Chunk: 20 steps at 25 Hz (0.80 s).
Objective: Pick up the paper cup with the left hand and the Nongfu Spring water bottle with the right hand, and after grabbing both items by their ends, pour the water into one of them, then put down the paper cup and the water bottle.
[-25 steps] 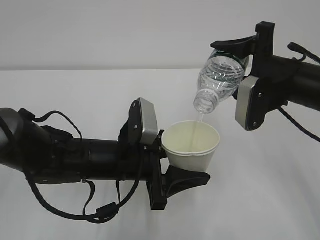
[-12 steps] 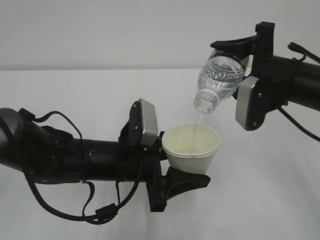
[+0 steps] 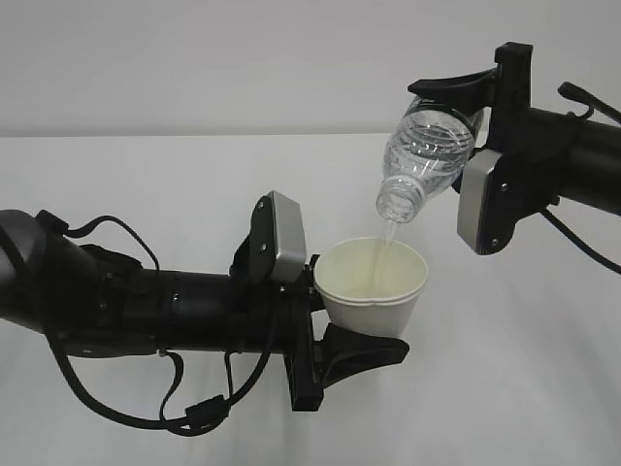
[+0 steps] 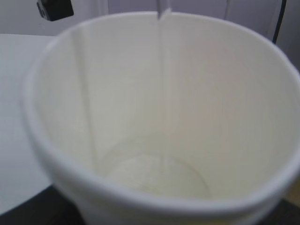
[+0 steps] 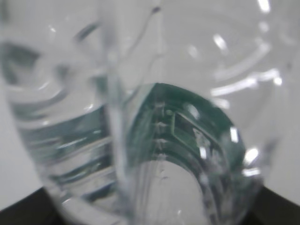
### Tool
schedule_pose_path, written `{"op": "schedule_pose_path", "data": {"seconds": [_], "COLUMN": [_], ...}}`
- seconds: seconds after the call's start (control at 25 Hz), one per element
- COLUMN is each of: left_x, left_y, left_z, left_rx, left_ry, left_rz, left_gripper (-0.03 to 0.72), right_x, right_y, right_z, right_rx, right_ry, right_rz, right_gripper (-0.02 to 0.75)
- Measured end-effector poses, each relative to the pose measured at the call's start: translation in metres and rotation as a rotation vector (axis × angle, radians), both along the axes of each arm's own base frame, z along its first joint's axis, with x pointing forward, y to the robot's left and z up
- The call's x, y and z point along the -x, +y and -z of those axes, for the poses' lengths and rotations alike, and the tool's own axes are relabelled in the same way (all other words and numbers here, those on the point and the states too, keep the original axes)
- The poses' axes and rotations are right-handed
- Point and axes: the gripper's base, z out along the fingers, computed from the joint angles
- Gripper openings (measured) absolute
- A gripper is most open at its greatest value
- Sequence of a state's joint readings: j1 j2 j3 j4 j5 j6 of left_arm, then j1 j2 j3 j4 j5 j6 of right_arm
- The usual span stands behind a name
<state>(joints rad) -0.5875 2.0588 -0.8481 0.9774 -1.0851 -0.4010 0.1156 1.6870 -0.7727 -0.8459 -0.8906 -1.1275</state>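
Pour's in progress: nearest us, the left gripper [image 3: 330,316] is clamped on the paper cup [image 3: 373,284], held above the table [image 3: 146,184]. At the cup's 1 o'clock, the right gripper [image 3: 464,121] grips the tipped Nongfu Spring water bottle [image 3: 423,158], water [image 3: 385,233] streaming in. Left to do: setting both down.

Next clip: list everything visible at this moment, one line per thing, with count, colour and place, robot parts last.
paper cup: one, white with cream inside, held upright above the table at centre.
water bottle: one, clear with green label, tilted mouth-down above the cup.
water: one thin clear stream from the bottle mouth into the cup.
table: one, white, beneath both arms.
left gripper: one, black, closed around the cup.
right gripper: one, black, closed around the bottle's base end.
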Motion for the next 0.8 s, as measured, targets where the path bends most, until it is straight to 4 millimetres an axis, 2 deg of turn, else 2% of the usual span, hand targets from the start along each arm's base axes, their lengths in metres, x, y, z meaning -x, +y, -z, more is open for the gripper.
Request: {"op": "schedule_pose_path", "data": {"seconds": [0.8], "left_x": [0.0019], "left_y": [-0.0001], "left_z": [0.0007], "left_rx": [-0.009], "left_ry": [-0.006], "left_rz": [0.022], "left_gripper": [0.452], "right_x": [0.0], "right_y": [0.0], "right_z": [0.0], "right_rx": [0.0], "right_ry": [0.0], "right_rz": [0.0], "right_gripper": [0.468]}}
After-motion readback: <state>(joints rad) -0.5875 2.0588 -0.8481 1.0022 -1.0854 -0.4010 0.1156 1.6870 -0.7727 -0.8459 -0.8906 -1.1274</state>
